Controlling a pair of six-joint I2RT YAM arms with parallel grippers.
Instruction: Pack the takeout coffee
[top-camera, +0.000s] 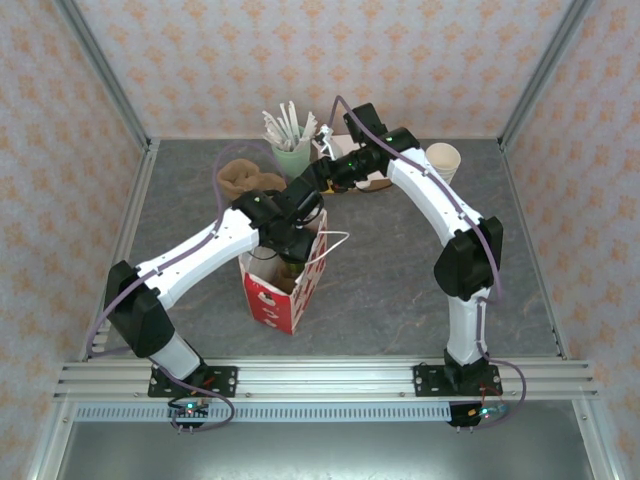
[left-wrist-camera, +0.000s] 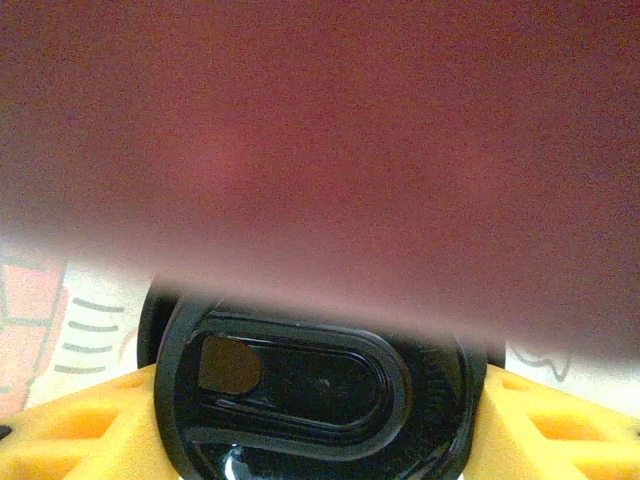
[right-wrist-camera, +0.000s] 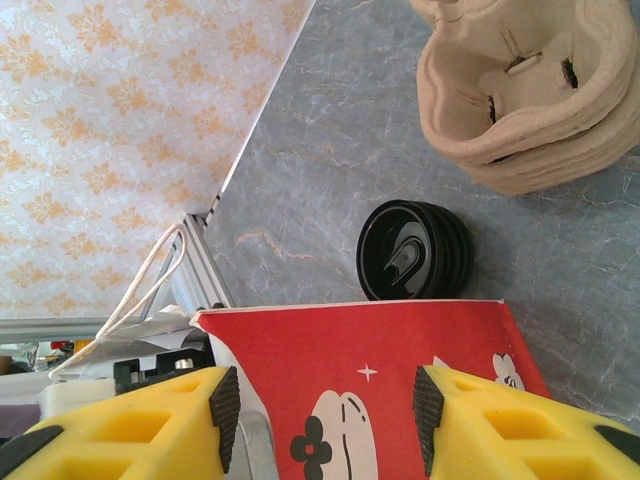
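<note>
I see my left gripper (left-wrist-camera: 320, 435) clamped on the takeout coffee (left-wrist-camera: 300, 385), with a yellow finger against each side of its black lid. From above, that claw sits in the open mouth of the red-and-white bag (top-camera: 283, 300), whose red wall blurs close to the left wrist camera. My right gripper (right-wrist-camera: 320, 410) has its jaws apart over the bag's printed side; I cannot tell if they touch it. A stack of black lids (right-wrist-camera: 415, 250) lies just beyond the bag, near the pulp cup carriers (right-wrist-camera: 520, 100)

Red bag (top-camera: 281, 300), black-lidded coffee (left-wrist-camera: 310, 400), grey table (top-camera: 400, 290)
</note>
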